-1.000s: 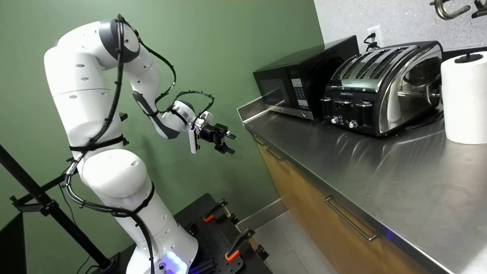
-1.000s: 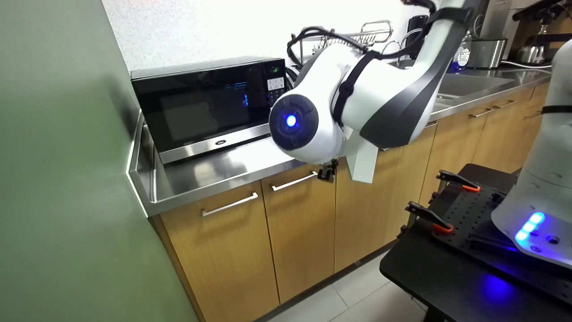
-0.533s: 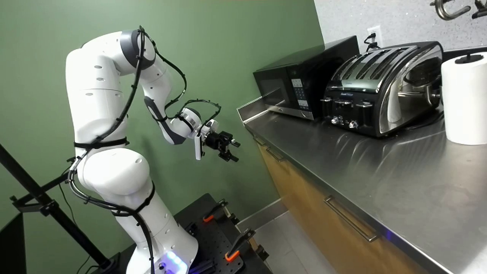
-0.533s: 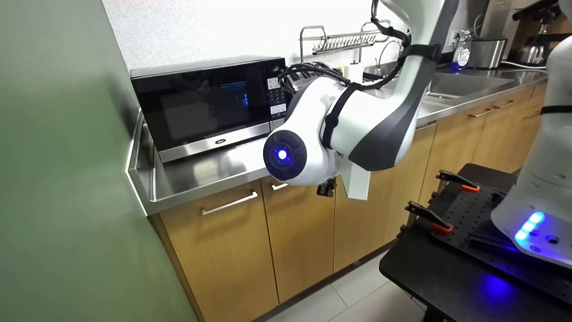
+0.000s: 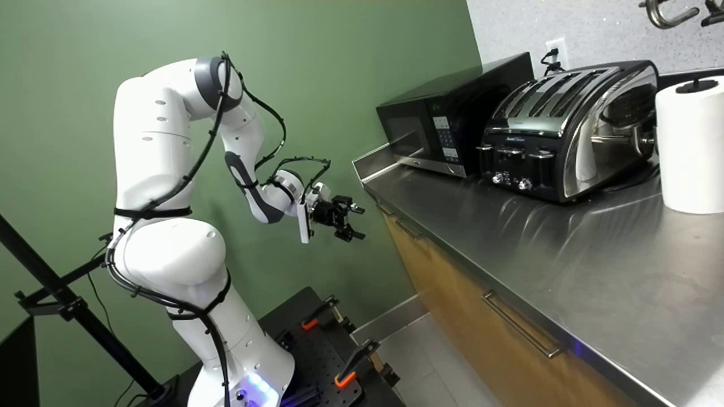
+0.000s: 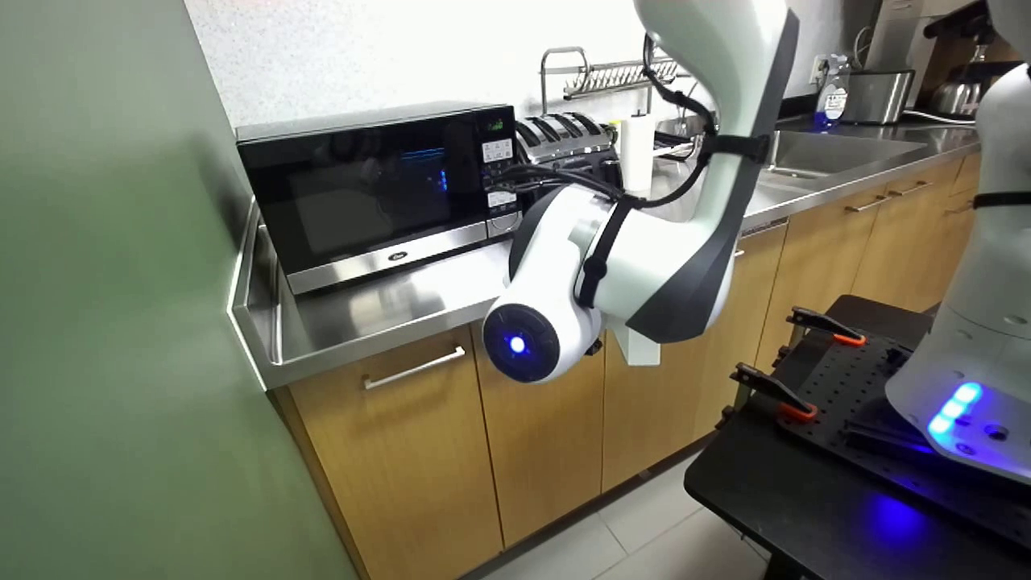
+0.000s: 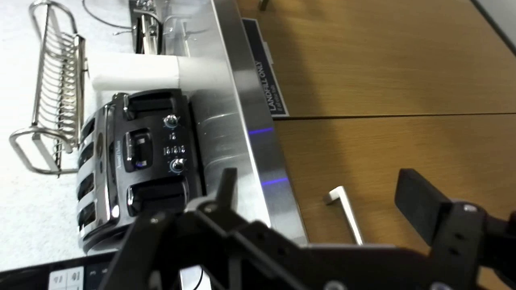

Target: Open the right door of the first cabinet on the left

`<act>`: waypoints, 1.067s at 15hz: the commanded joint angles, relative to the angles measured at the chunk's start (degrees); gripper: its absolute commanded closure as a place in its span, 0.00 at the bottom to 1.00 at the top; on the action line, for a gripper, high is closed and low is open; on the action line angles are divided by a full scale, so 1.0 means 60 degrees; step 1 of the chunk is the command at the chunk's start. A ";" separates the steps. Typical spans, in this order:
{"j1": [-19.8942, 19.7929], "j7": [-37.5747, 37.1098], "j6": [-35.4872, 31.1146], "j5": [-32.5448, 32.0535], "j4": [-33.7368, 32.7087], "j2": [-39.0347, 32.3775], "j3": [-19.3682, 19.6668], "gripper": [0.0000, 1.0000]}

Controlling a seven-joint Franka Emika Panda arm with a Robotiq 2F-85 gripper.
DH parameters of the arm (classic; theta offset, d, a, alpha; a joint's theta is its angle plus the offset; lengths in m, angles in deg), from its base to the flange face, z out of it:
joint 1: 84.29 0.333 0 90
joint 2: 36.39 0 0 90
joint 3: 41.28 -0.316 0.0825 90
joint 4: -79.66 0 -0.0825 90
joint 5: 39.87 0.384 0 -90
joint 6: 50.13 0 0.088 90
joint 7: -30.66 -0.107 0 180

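Note:
The right door (image 6: 540,459) of the first cabinet (image 6: 395,475) is a shut light tan panel. Its silver bar handle (image 7: 350,215) shows in the wrist view between my fingers, its lower end hidden by the gripper body. The handle also shows in an exterior view (image 5: 407,229); in the view from the left wall side the arm hides it. My gripper (image 5: 358,222) is open, with nothing between its fingers, and stands apart from the cabinet front. In the wrist view the gripper (image 7: 318,181) has one finger over the counter edge side and one over the door side.
A steel counter (image 5: 565,271) tops the cabinets, its front edge near one finger in the wrist view. A black microwave (image 6: 362,193), a toaster (image 5: 560,135) and a paper towel roll (image 5: 691,152) stand on it. A green wall (image 5: 317,85) rises beside the arm.
The arm has moved lower and closer to the cabinet front, the gripper staying open. In an exterior view the wrist has come down over the right door's handle, now covering it.

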 commanded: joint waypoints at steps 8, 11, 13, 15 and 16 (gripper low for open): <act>0.0420 0.0182 0.0778 -0.3759 -0.1703 -0.2711 0.0485 0.00; 0.0154 0.0060 0.0832 -0.4041 -0.1618 -0.2813 0.0239 0.00; 0.0150 0.0061 0.0826 -0.4288 -0.1751 -0.3018 0.0239 0.00; 0.0152 0.0061 0.0824 -0.4308 -0.1804 -0.3059 0.0240 0.00; 0.0154 0.0061 0.0823 -0.4308 -0.1816 -0.3058 0.0239 0.00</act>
